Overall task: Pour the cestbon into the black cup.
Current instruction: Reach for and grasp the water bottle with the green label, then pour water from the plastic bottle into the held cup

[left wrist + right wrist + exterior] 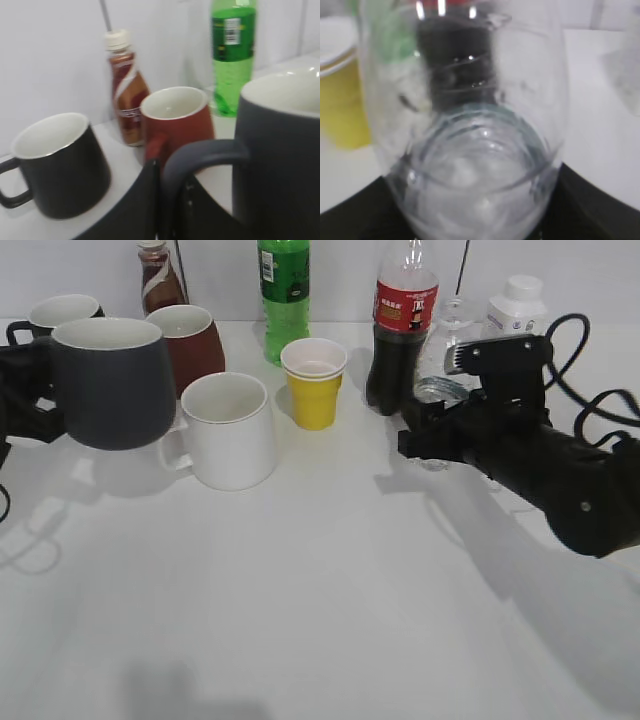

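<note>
The black cup (110, 385) is a charcoal-grey mug with a white inside, held off the table at the far left. My left gripper (22, 390) is shut on its loop handle; the left wrist view shows the handle between the jaws (172, 200) and the mug body (280, 165) at right. The cestbon (447, 345) is a clear bottle standing just right of the cola bottle, partly hidden by my right arm. My right gripper (432, 435) is shut around its lower body. In the right wrist view the bottle (475, 150) fills the space between the jaws (475, 220).
At the back left stand a glossy black mug (60, 312), a maroon mug (192, 340) and a brown drink bottle (158, 280). A white mug (228, 430), a yellow cup (314, 380), a green soda bottle (284, 290), a cola bottle (400, 330) and a white-capped bottle (515, 305) stand across the middle.
</note>
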{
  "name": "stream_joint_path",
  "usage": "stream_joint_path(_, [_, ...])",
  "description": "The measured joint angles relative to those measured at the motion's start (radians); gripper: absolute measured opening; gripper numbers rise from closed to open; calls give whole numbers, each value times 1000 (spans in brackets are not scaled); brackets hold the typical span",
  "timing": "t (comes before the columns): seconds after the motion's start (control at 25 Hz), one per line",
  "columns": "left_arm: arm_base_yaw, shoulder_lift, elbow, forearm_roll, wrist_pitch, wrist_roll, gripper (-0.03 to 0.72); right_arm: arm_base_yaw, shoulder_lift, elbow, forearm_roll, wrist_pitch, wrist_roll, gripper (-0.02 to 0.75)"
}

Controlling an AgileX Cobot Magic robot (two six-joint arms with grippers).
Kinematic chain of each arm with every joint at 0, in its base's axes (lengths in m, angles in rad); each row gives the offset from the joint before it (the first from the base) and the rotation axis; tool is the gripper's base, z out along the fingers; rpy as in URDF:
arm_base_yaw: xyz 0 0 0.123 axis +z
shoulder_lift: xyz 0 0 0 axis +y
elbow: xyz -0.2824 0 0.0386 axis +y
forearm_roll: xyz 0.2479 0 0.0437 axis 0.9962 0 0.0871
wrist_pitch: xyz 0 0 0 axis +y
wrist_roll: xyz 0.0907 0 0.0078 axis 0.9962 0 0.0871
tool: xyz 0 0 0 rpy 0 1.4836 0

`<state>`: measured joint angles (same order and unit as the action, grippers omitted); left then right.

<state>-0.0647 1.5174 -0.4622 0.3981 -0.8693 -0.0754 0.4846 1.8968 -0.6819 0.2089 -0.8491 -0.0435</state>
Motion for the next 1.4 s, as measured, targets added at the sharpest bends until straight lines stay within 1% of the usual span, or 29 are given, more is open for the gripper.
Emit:
stream_joint_path(0.16, [-84, -82, 0, 8, 123, 0, 38, 0, -130, 9, -209, 103, -45, 447])
stream_joint_path(0.28, [-164, -106, 0, 10, 154, -5, 38, 1, -229, -7, -317, 204, -128, 447])
stream_joint_path(0.4, [-258, -108, 0, 12, 164, -28, 38, 1, -295, -43, -408, 306, -230, 447])
stream_joint_path(0.48, [-322, -108, 0, 14, 167, -38, 38, 2, -318, -67, -462, 342, -309, 447])
stream_joint_path(0.6, [-396, -108, 0, 16, 168, -43, 38, 3, -332, -100, -528, 357, -432, 447])
stream_joint_path(0.68, [-428, -108, 0, 17, 168, -45, 38, 3, -334, -115, -565, 357, -507, 447])
stream_joint_path(0.76, [-449, -108, 0, 17, 168, -45, 38, 3, -334, -121, -583, 357, -588, 447])
stream_joint_path(0.92, [-456, -108, 0, 19, 167, -45, 38, 3, -334, -122, -591, 358, -739, 447])
stream_joint_path(1.12, [-456, -107, 0, 27, 124, -45, 38, 3, -334, -122, -592, 340, -860, 447])
stream_joint_path(1.28, [-456, -69, 0, 30, 92, -47, 38, 3, -334, -122, -592, 295, -936, 447])
stream_joint_path(1.4, [-456, -38, 0, 30, 70, -48, 38, 3, -334, -122, -592, 292, -997, 447])
